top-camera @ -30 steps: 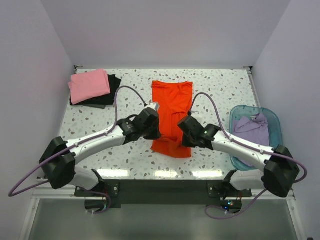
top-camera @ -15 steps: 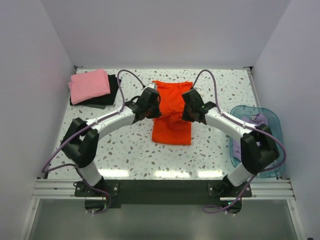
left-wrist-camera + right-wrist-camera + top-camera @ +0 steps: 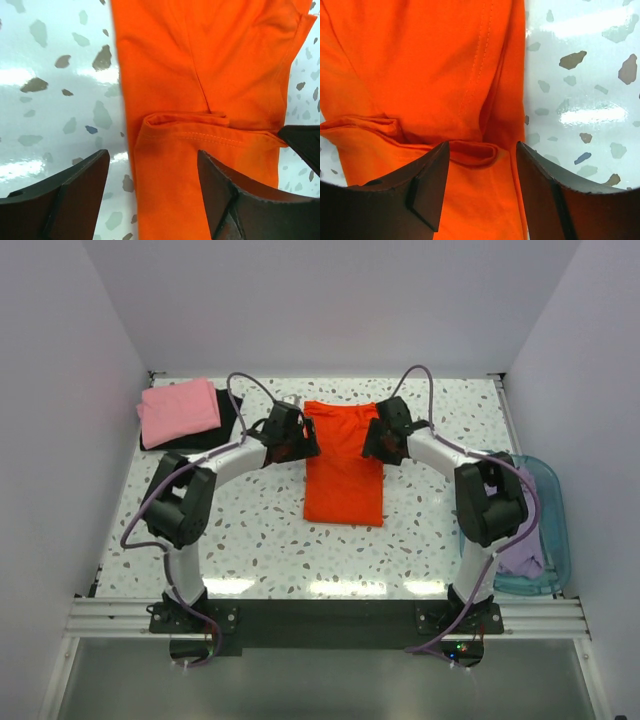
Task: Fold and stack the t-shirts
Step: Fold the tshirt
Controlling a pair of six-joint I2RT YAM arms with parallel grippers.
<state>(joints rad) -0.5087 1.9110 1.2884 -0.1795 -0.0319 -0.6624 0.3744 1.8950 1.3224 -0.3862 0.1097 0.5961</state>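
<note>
The orange-red t-shirt (image 3: 343, 472) lies folded into a narrow rectangle at the middle of the table. My left gripper (image 3: 299, 437) stands open over the shirt's far left edge, and my right gripper (image 3: 379, 436) stands open over its far right edge. In the left wrist view the orange shirt (image 3: 200, 75) lies flat under the left gripper (image 3: 152, 167), a folded hem showing just ahead of the fingers. The right wrist view shows the right gripper (image 3: 482, 157) open above the doubled cloth (image 3: 420, 60), gripping nothing. A folded pink t-shirt (image 3: 178, 409) rests on a black t-shirt (image 3: 222, 436) at the back left.
A translucent blue basket (image 3: 553, 508) at the right edge holds the pale lavender t-shirt (image 3: 524, 552), partly behind my right arm. White walls close in the speckled table (image 3: 250, 530) on three sides.
Both arms swung from the shirt's near half to about its middle, laying cloth over onto itself. Both grippers, shut on the cloth before, have opened and let go.
</note>
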